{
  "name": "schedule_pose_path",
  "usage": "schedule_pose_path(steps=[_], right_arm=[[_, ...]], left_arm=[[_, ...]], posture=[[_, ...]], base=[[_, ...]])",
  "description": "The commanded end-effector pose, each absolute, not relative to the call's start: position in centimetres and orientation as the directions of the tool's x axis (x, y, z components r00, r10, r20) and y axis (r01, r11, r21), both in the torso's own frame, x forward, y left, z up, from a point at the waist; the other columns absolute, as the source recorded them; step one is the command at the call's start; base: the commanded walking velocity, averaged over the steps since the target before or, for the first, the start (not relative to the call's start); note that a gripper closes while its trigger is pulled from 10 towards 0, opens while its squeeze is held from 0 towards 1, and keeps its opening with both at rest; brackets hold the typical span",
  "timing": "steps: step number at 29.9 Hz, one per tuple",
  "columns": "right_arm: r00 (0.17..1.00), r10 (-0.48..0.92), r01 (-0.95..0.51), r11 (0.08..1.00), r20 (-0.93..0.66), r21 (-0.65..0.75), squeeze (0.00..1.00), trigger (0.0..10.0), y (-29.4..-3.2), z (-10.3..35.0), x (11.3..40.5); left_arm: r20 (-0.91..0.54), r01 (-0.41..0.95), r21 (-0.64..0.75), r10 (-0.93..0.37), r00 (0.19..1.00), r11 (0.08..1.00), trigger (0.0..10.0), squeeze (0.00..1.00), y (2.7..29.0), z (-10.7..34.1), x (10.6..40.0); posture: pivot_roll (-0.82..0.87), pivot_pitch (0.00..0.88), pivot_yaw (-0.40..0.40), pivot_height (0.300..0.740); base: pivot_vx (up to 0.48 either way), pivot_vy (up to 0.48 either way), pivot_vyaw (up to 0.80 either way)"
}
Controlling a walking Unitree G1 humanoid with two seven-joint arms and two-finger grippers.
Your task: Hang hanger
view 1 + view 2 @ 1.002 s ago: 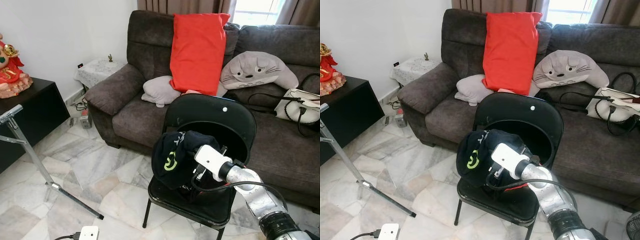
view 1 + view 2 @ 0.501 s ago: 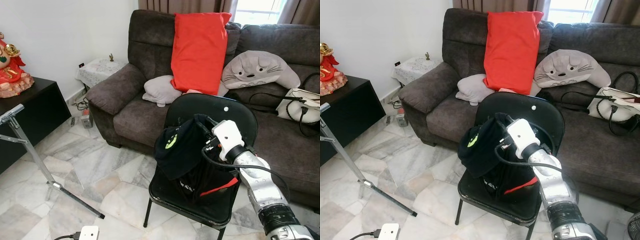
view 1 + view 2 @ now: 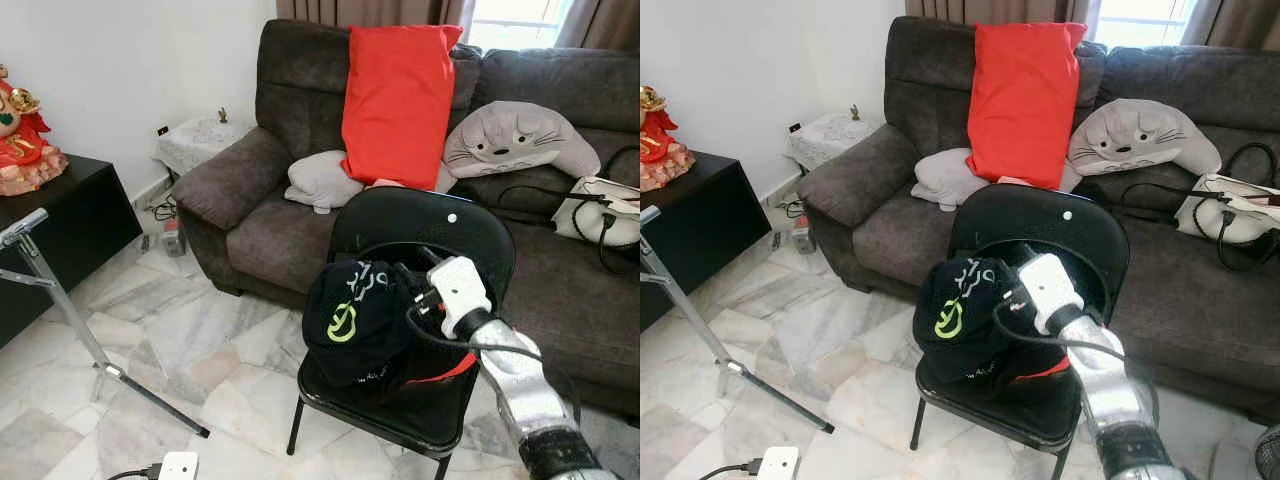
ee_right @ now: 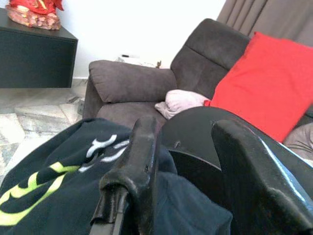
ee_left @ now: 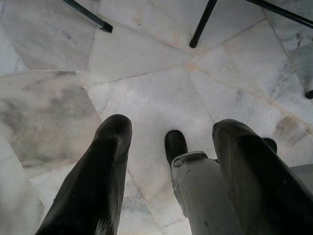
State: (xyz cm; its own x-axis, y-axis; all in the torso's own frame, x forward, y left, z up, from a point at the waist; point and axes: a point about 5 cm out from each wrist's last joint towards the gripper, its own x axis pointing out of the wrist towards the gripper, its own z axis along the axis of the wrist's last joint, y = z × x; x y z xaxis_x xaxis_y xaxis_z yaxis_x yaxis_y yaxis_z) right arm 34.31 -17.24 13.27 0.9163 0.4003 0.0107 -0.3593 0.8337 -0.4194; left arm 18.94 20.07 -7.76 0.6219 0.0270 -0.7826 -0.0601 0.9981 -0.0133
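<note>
A black garment (image 3: 350,320) with a green logo hangs bunched over the seat of a black chair (image 3: 450,225). A red hanger bar (image 3: 445,372) pokes out under its right side. My right gripper (image 3: 415,290) is at the garment's top, in front of the chair back, open and holding nothing. The right wrist view shows the black fingers (image 4: 142,161) apart, one of them in front of the dark cloth (image 4: 49,186). My left gripper (image 5: 171,122) hangs idle and open above the marble floor.
A brown sofa (image 3: 270,230) behind the chair holds a red cushion (image 3: 400,90), a grey plush (image 3: 515,135) and a handbag (image 3: 600,215). A metal stand (image 3: 60,300) slants across the floor at left, beside a black cabinet (image 3: 60,220). The white top of my left gripper shows above the floor.
The right gripper lifted the garment half a second ago, then lowered it again; now it hangs lower over the seat with the green logo facing forward.
</note>
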Motion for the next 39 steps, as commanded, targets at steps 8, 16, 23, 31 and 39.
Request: schedule_pose_path(steps=[8,16,23,31,39], right_arm=[[0.916,0.397,-0.299,0.756,0.046,-0.582,0.00,10.0,-17.5,13.6,31.8],[0.878,0.473,-0.389,0.604,-0.081,-0.696,0.00,10.0,-17.0,11.7,29.9],[0.930,0.366,-0.362,0.900,-0.030,-0.240,0.00,10.0,-16.2,10.8,29.0],[0.951,0.294,-0.272,0.944,-0.096,0.188,0.00,8.2,-16.3,9.1,29.9],[0.965,0.235,-0.207,0.954,-0.114,0.217,0.00,0.3,-16.7,9.2,30.1]], left_arm=[[-0.792,-0.065,-0.002,0.038,0.609,0.998,10.0,0.00,20.5,-7.9,18.7],[-0.793,-0.061,-0.001,0.036,0.609,0.998,10.0,0.00,20.5,-7.8,18.7],[-0.790,-0.063,0.001,0.039,0.611,0.998,10.0,0.00,20.6,-7.8,18.8],[-0.788,-0.061,0.003,0.040,0.615,0.998,10.0,0.00,20.6,-7.8,18.8],[-0.788,-0.059,0.006,0.041,0.614,0.998,10.0,0.00,20.7,-7.8,18.8]], posture=[[-0.08,0.000,0.063,0.740],[-0.09,0.000,0.060,0.740],[-0.08,0.000,0.063,0.740],[-0.07,0.000,0.062,0.740],[-0.07,0.000,0.064,0.740]], base=[[0.000,0.000,0.00],[0.000,0.000,0.00],[0.000,0.000,0.00],[0.000,0.000,0.00],[0.000,0.000,0.00]])
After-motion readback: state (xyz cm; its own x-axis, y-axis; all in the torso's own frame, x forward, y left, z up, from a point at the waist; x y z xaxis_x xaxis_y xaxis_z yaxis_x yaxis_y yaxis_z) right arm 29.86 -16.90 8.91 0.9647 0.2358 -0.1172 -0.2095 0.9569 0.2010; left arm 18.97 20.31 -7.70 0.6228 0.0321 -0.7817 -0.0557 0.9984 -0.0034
